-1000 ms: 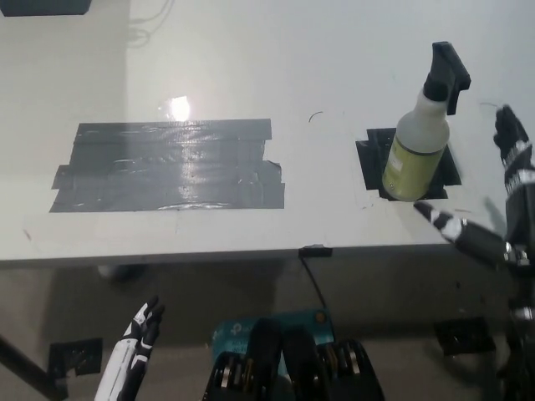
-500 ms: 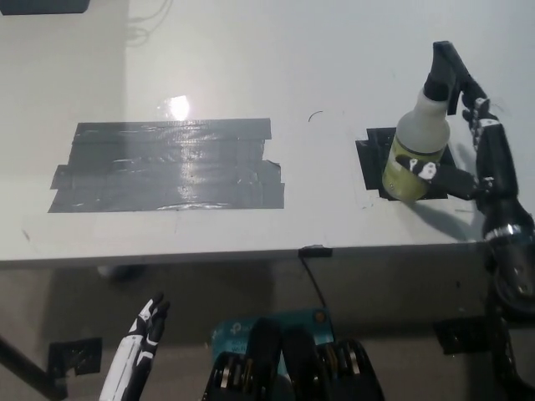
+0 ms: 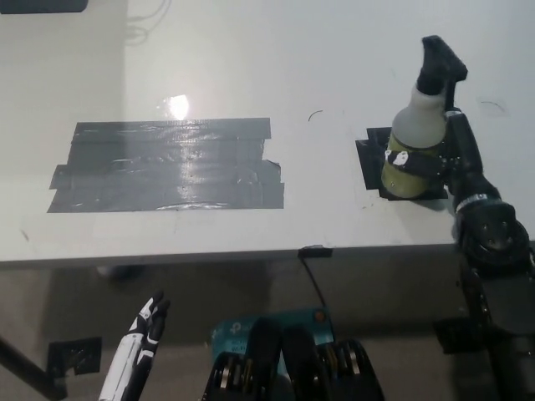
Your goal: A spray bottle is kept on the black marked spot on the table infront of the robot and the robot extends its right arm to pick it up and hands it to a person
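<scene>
The spray bottle (image 3: 418, 134), with a black trigger head and yellowish liquid in its lower part, stands on the small black marked spot (image 3: 372, 163) near the right end of the white table (image 3: 251, 67). The black right hand (image 3: 439, 157) is at the bottle's right side with its fingers (image 3: 410, 159) closed around the body of the bottle. The white left hand (image 3: 142, 334) rests low at the lower left, below the table edge, holding nothing with fingers slightly apart, and 1 large patch of grey tape (image 3: 167, 165) lies on the table well apart from the bottle.
</scene>
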Controlling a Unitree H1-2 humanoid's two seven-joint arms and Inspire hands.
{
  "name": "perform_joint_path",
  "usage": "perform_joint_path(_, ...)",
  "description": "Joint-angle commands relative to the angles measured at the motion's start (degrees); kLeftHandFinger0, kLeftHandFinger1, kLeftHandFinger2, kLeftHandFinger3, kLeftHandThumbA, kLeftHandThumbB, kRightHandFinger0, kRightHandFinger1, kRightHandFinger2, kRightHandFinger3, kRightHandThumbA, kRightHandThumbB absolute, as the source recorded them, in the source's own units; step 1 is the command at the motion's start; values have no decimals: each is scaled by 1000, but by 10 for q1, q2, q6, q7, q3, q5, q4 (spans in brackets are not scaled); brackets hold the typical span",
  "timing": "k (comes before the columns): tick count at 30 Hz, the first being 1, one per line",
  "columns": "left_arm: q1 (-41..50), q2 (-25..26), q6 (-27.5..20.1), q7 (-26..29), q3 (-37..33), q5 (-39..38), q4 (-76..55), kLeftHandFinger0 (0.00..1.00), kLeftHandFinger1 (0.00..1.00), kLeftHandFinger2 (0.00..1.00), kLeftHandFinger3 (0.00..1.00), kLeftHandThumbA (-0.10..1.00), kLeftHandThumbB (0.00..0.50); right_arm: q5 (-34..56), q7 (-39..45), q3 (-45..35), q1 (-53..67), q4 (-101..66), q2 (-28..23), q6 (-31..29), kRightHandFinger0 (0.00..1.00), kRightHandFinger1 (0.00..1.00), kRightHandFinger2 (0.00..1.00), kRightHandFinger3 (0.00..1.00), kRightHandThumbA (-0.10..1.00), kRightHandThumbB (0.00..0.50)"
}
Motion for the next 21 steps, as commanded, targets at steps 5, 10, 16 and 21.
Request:
perform_joint_path(5, -8, 7, -18, 1, 0, 6, -18, 1000, 1000, 1000, 1000, 1000, 255, 30, 2, -4, -35, 60, 18, -58, 1000, 1000, 1000, 1000, 898, 402)
perform_joint_path(10, -8, 9, -15, -1, 0, 5, -20, 1000, 1000, 1000, 1000, 1000, 273, 10, -67, -14, -30, 90, 38, -94, 366, 504, 641, 768, 164, 283)
perform_joint_path(16, -5, 13, -13, -1, 1, 7, -22, 1000, 1000, 1000, 1000, 1000, 260, -32, -125, 5, -27, 103, 46, -125, 67, 510, 849, 891, -100, 151)
perform_joint_path(21, -3, 16, -12, -5, 1, 3, -22, 1000, 1000, 1000, 1000, 1000, 271, -42, -143, 11, -23, 89, 46, -143, 111, 541, 855, 885, -100, 149)
